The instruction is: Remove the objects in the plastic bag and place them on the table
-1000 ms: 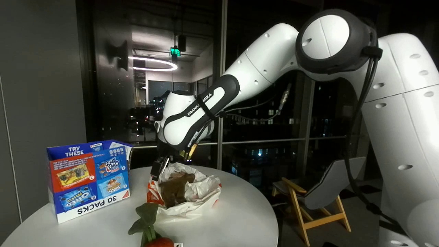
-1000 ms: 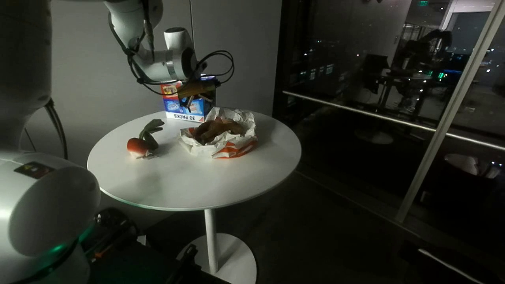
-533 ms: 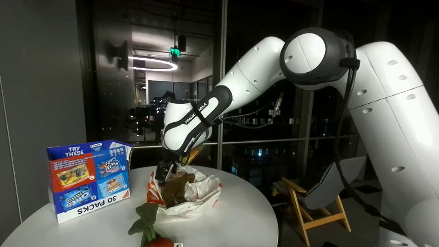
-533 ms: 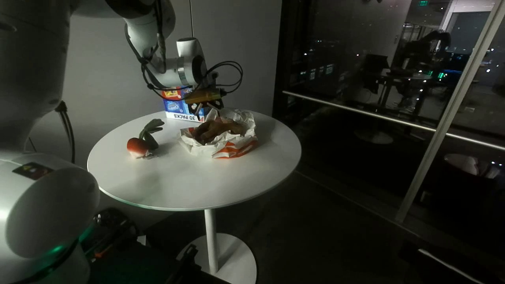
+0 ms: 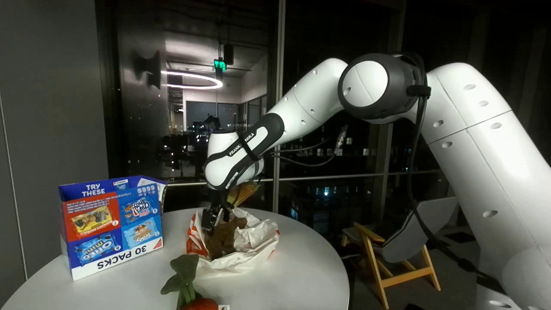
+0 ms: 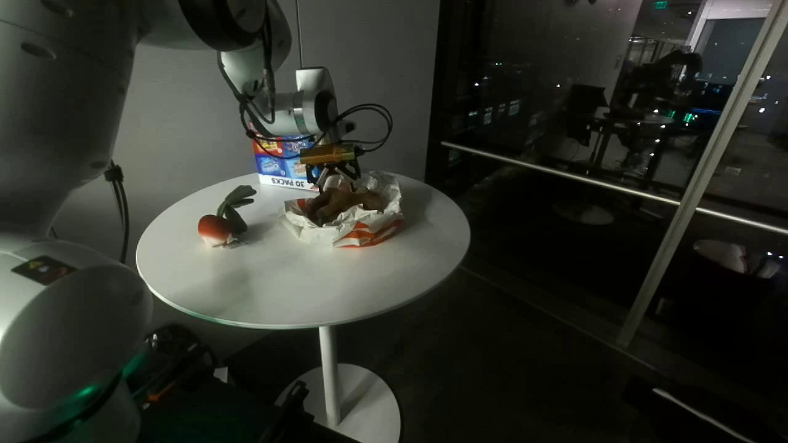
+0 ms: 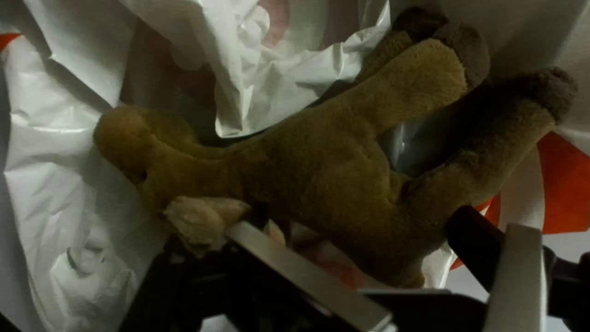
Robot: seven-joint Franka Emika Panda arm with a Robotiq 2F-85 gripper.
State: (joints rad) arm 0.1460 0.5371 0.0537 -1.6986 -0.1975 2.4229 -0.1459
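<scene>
In an exterior view, the round white pedestal table carries a cookie carton at ten o'clock from the plastic bag. Inside the bag lies the brown plush animal, head toward nine o'clock in the wrist view; at five o'clock there, the gripper has its fingers wide apart. In an exterior view, a leafy red radish lies at nine o'clock from the bag.

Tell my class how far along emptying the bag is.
Done: nothing certain; a red leafy item and snack box sit on the table, but whether they came from the plastic bag isn't shown.
Under way: the open hand is at the brown plush animal, no grasp visible.
Left: lifting that animal out onto the table; anything beneath it is hidden.
</scene>
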